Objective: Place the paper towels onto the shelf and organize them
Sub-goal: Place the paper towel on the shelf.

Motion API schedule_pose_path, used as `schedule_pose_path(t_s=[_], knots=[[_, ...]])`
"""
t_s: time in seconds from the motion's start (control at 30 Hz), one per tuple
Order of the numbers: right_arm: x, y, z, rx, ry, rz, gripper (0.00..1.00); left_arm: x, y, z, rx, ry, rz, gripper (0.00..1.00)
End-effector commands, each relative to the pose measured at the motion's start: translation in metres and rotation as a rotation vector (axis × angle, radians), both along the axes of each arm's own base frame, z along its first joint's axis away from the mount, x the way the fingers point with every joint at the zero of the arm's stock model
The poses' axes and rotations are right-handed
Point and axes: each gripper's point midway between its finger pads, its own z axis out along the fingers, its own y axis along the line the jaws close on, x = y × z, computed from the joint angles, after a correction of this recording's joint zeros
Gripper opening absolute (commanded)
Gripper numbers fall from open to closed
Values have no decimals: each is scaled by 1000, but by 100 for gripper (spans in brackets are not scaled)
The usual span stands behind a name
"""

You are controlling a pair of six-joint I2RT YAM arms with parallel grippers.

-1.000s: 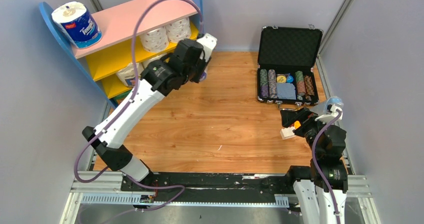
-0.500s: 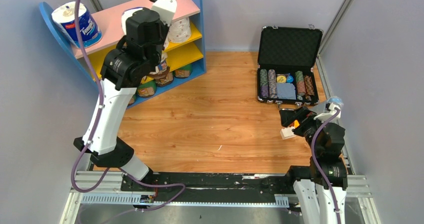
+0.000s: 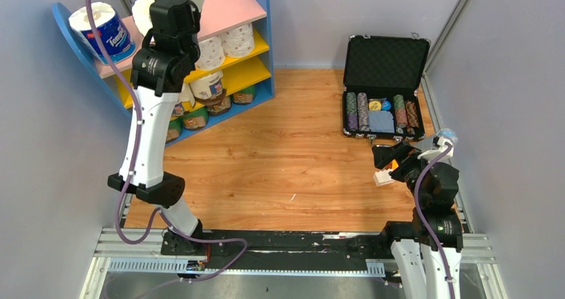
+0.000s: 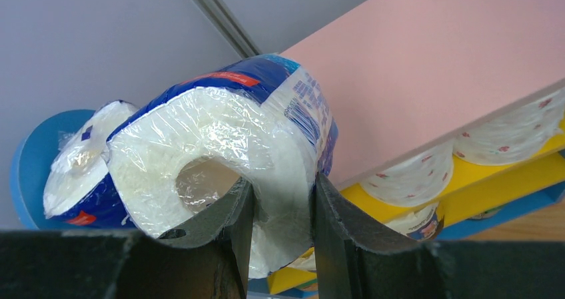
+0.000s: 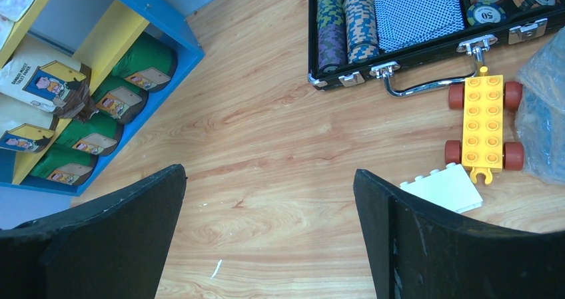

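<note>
Blue-and-white wrap is what we're staring at: the left pincer [image 4: 280, 226] is clamped on a roll [image 4: 220, 146], one finger pushed into the hollow core and the other outside the wall. A second ago that arm was reaching low in front of the shelf [image 3: 261, 19]; since then it has swung up and toward the left end, so the roll now hangs over the pink top board [image 4: 433, 59], right next to the other printed roll [image 3: 103, 29] at the shelf's left end. So we reckon pickup and lift are done and what's left is lowering and letting go beside its twin. More rolls sit on the yellow boards and the bottom tier. The right pincer [image 5: 270, 236] hasn't budged, fingers wide apart over the bench's right side, holding nothing.
</note>
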Motion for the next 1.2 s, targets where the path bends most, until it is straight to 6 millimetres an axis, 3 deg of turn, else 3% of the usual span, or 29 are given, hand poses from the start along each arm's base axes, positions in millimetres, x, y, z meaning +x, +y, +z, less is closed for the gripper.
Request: schedule_pose_path(t_s=[0.0,0.47,0.67,1.17], knots=[[6,-1,5,0,-22,-4,100,11,11,23,-24,-91,11,40],[8,-2,1,0,0,-11,100,34,48,17,-43,-105,107,51],[9,-2,-1,0,9,-12,100,35,50,26,-43,-137,94,60],[9,-2,-3,2,19,-12,100,40,53,47,-47,-209,70,66]])
